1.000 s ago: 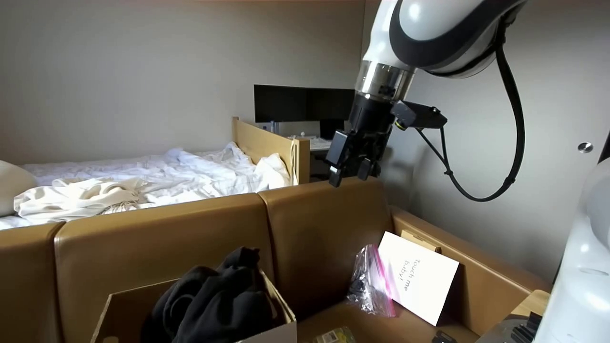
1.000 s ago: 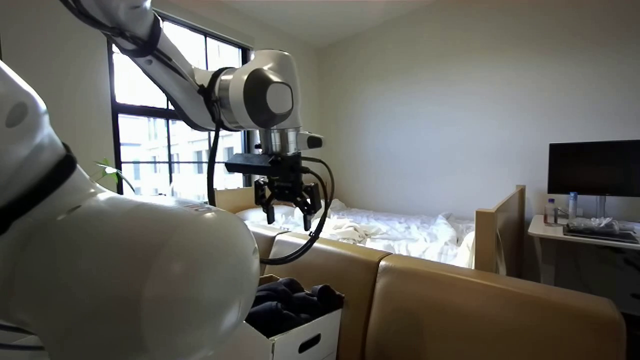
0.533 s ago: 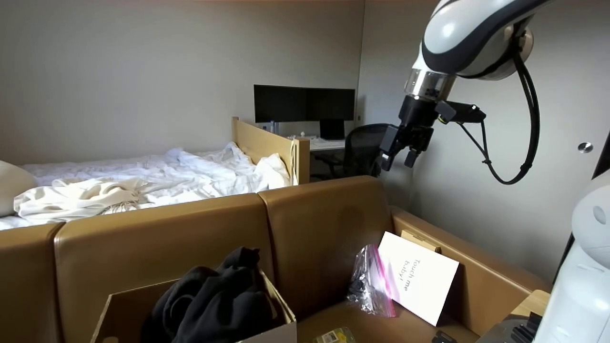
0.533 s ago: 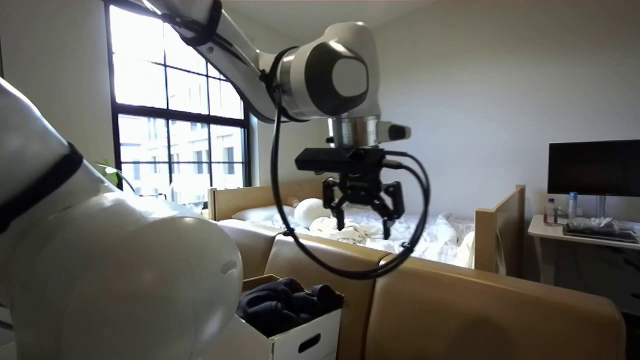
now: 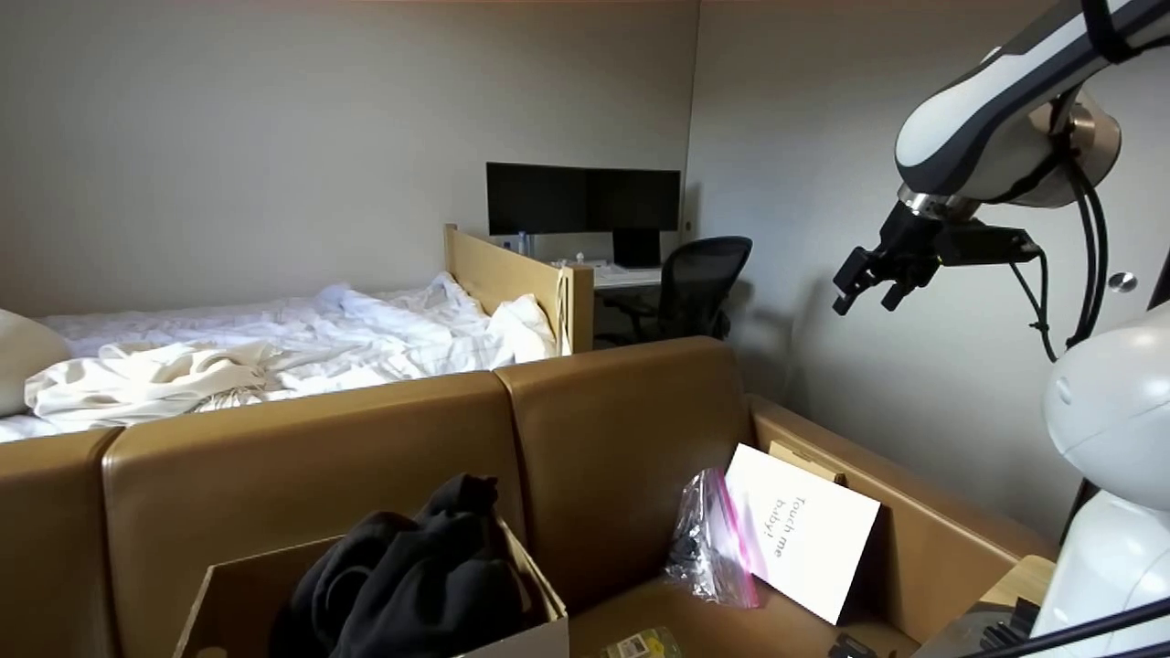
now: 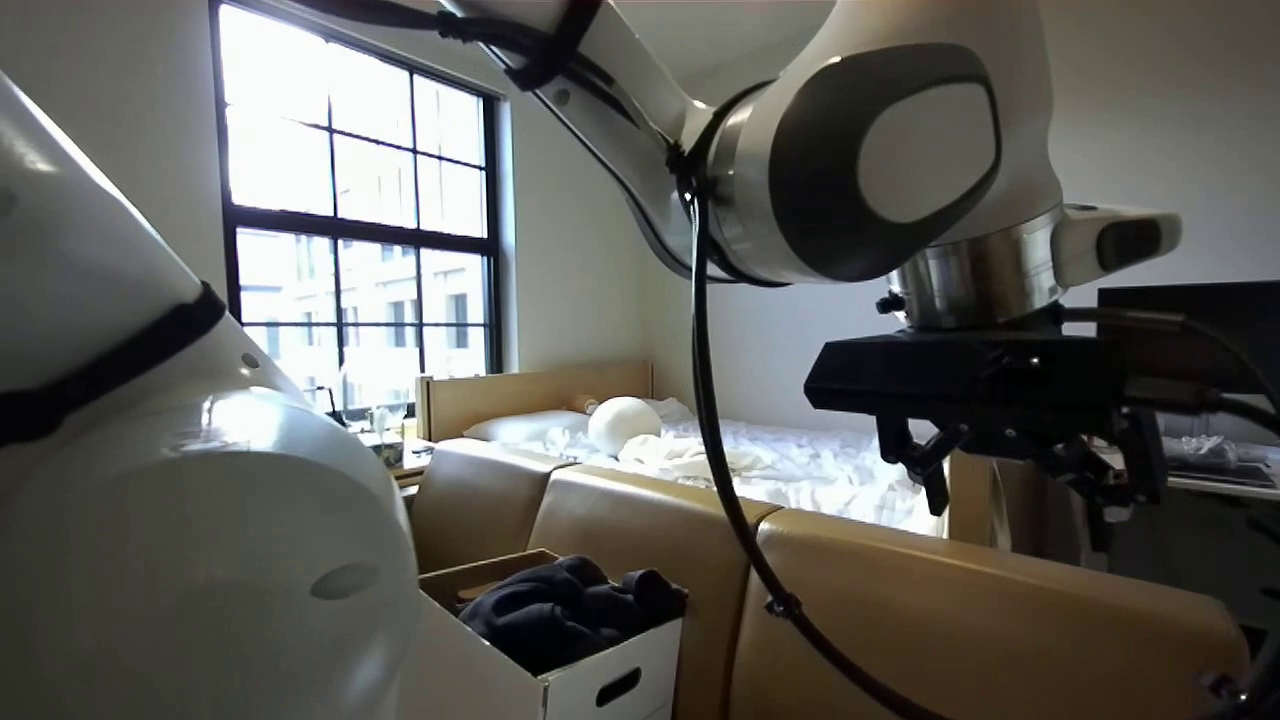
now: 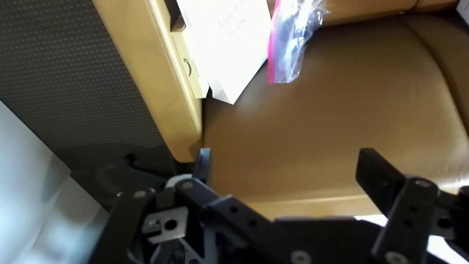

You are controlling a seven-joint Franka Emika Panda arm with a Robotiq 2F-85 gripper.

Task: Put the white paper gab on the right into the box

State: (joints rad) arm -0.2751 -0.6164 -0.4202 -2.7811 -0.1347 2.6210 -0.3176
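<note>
The white paper bag [image 5: 803,535] with handwriting on it leans against the sofa's arm in an exterior view. It also shows at the top of the wrist view [image 7: 231,44], standing on the seat. The box [image 5: 539,637] holds a dark cloth [image 5: 411,585]. In another exterior view, the box [image 6: 655,655] has a white side with a hand hole. My gripper [image 5: 866,305] hangs in the air above the sofa's arm, well above the bag. It is open and empty in the wrist view [image 7: 285,159], with bare seat behind the fingers. The bag is in view there.
A clear zip bag with a pink seal [image 5: 713,539] touches the paper bag's side. A cardboard package [image 7: 188,62] stands between paper bag and sofa arm [image 7: 165,80]. A small packet [image 5: 643,644] lies on the seat. The sofa back [image 5: 631,439] rises behind.
The arm and open gripper have swung right in both exterior views, away from above the sofa back, and appear larger and nearer in an exterior view. The bag and box have not moved.
</note>
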